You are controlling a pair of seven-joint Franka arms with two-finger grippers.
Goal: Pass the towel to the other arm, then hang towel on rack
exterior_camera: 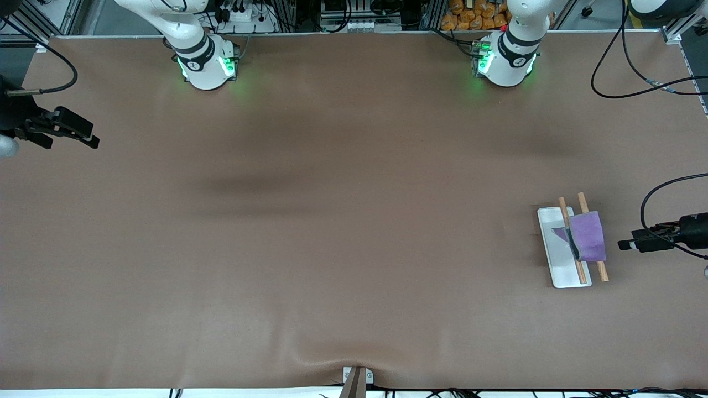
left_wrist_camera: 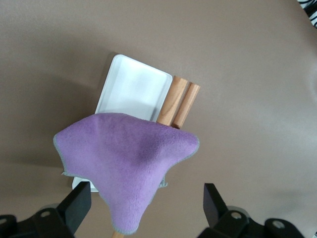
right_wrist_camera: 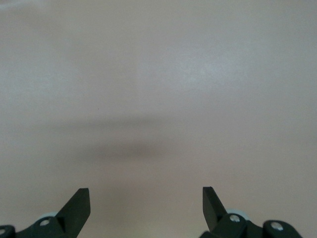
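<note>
The purple towel [exterior_camera: 587, 236] hangs draped over the two wooden rods [exterior_camera: 600, 269] of the rack, whose white base [exterior_camera: 560, 268] lies at the left arm's end of the table. A purple corner of the towel hangs over the base. My left gripper [exterior_camera: 626, 244] is open and empty over the table beside the rack. Its wrist view shows the towel [left_wrist_camera: 124, 158], the rods [left_wrist_camera: 178, 104] and the base [left_wrist_camera: 131, 89], with the gripper [left_wrist_camera: 147, 188] open. My right gripper [exterior_camera: 88, 138] [right_wrist_camera: 146, 191] is open and empty, waiting over the right arm's end of the table.
The brown table [exterior_camera: 332, 221] carries nothing else. Black cables [exterior_camera: 625, 83] lie on it near the left arm's base. A small bracket [exterior_camera: 357, 378] sits at the edge nearest the front camera.
</note>
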